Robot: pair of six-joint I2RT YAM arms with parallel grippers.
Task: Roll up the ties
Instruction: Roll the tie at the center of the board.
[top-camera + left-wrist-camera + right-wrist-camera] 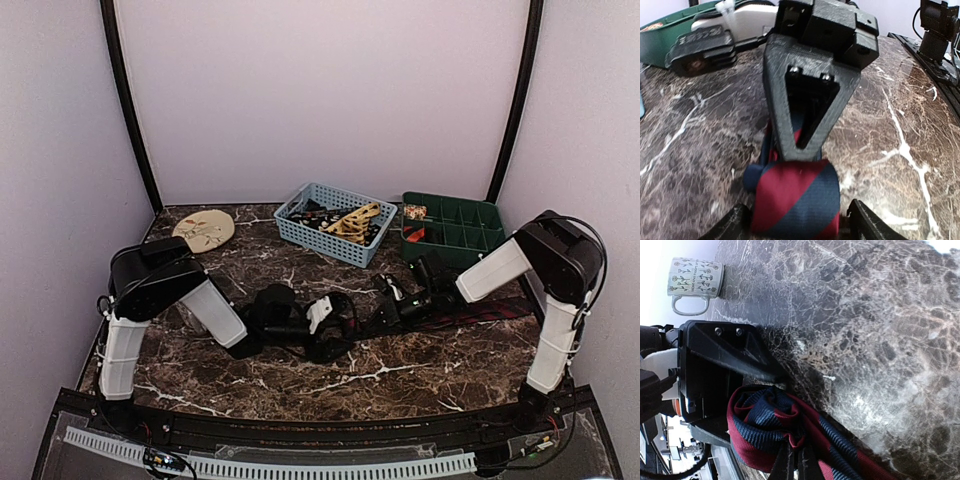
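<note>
The left gripper (pixel 796 227) sits at the bottom edge of its own view. Its fingers (pixel 735 224) are spread wide. Between them lies the rolled end of the tie (pixel 795 197), dark blue with red stripes. The roll is close to the finger at the lower left. A small gap shows by the finger at the lower right.

Just past the roll, in the middle of that frame, the right gripper (pixel 798 152) points down. Its tip touches the tie right behind the roll, and its jaws are shut tight. In the right wrist view its thin fingers (pixel 790 467) come up from the bottom edge, pressed together. Their tips are in the folds of the tie. I cannot tell if they pinch the cloth.

From above, both grippers meet in the middle of the table (pixel 300 385). The rest of the tie runs flat toward the right of the frame, under the right arm. Farther back, a blue basket (pixel 320 245) holds more ties (pixel 355 222). A green tray (pixel 460 198) stands just right of it. A round tan disc (pixel 205 230) lies at the upper left of the table.
</note>
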